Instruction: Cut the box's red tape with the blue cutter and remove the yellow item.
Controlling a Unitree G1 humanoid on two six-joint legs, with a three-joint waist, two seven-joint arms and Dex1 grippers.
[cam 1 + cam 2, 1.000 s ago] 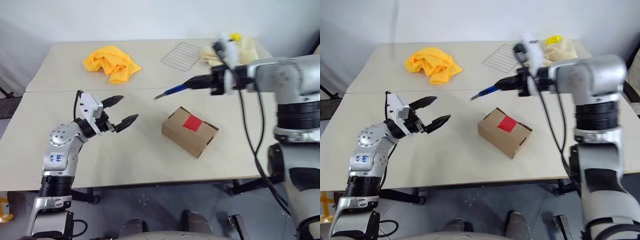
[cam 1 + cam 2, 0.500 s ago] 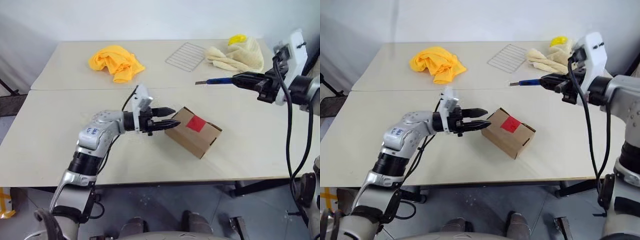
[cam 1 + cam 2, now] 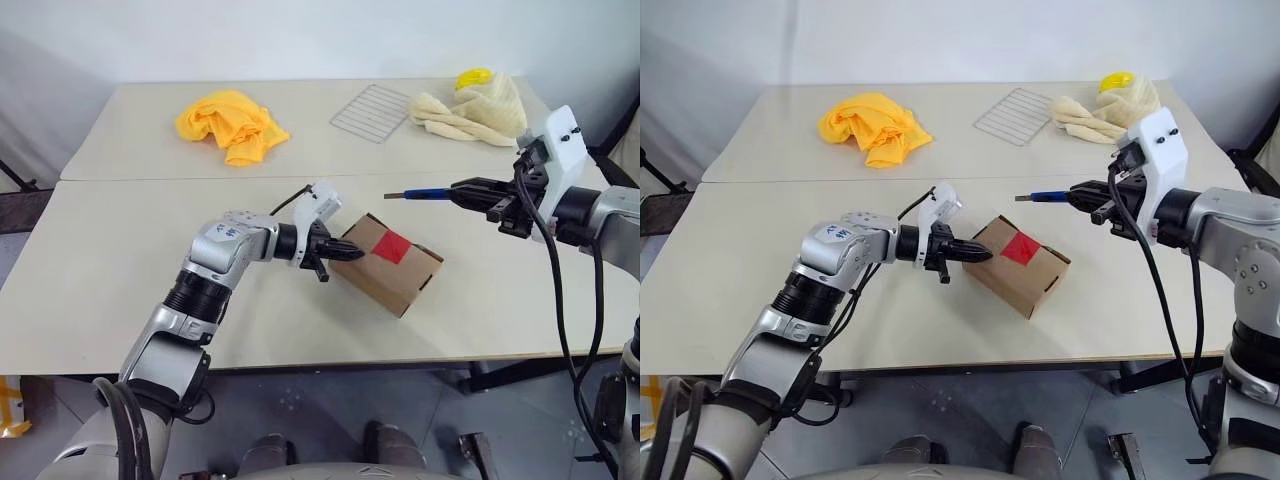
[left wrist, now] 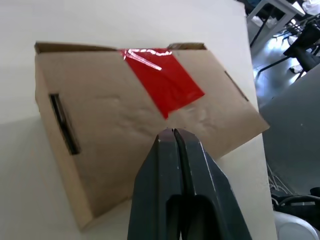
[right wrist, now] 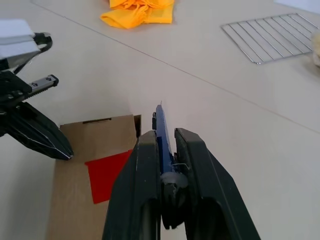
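Note:
The brown cardboard box (image 3: pixel 385 268) lies closed on the near table, with the red tape (image 3: pixel 394 245) across its top seam. My left gripper (image 3: pixel 345 252) is shut and empty, its tips pressed against the box's left top edge, just short of the red tape (image 4: pixel 162 80). To the right of the box, above the table, my right gripper (image 3: pixel 470 188) is shut on the blue cutter (image 3: pixel 422 193). The cutter's dark tip points left over the box (image 5: pixel 85 165). The yellow item is visible.
An orange-yellow cloth (image 3: pixel 231 122) lies at the far left of the back table. A wire rack (image 3: pixel 373 110) sits behind the box. A cream cloth (image 3: pixel 475 112) with a yellow rounded piece (image 3: pixel 472 76) is at the far right.
My left gripper swung right to the box and closed from wide open to shut. My right gripper drew back to the right and lower, still holding the cutter.

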